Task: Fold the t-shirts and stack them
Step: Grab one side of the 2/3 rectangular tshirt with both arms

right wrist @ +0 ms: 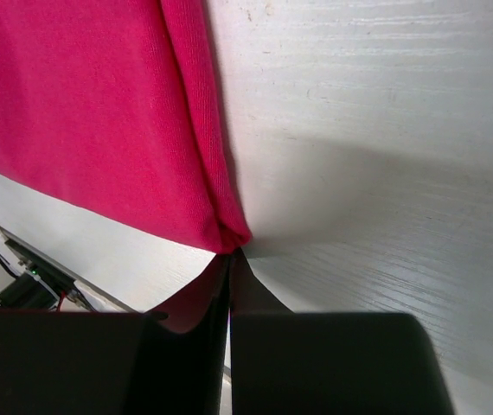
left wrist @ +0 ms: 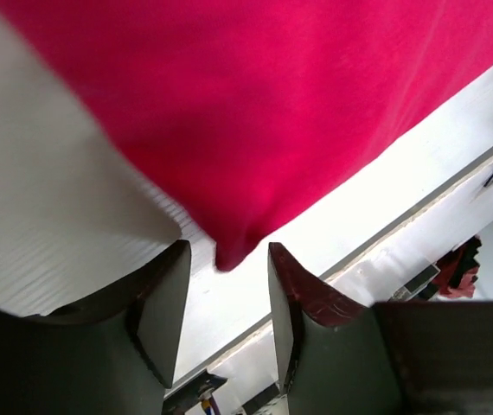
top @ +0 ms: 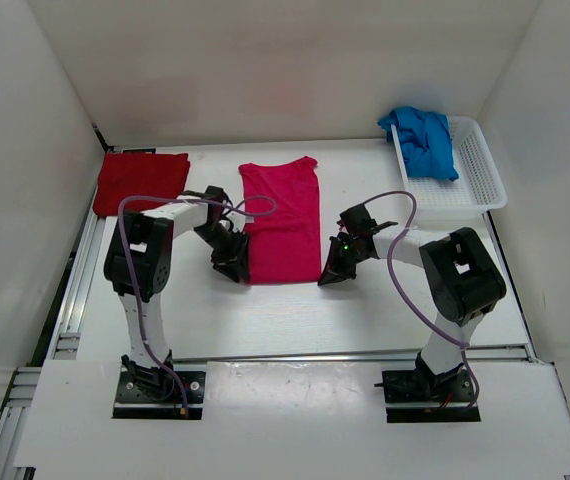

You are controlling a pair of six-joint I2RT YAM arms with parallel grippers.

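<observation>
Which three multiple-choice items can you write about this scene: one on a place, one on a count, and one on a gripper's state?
1. Where is the blue shirt? A flat in the middle; B hung on a wall; C in the white basket.
2. How many shirts lie on the table outside the basket? A one; B two; C three.
3. What is the state of the left gripper? A open; B shut tight on cloth; C out of view.

Answers:
1 C: it lies bunched in the basket at the far right.
2 B: only the dark red shirt and the pink shirt lie there.
3 A: the left wrist view shows a gap between its fingers, with the pink shirt's corner in it.
</observation>
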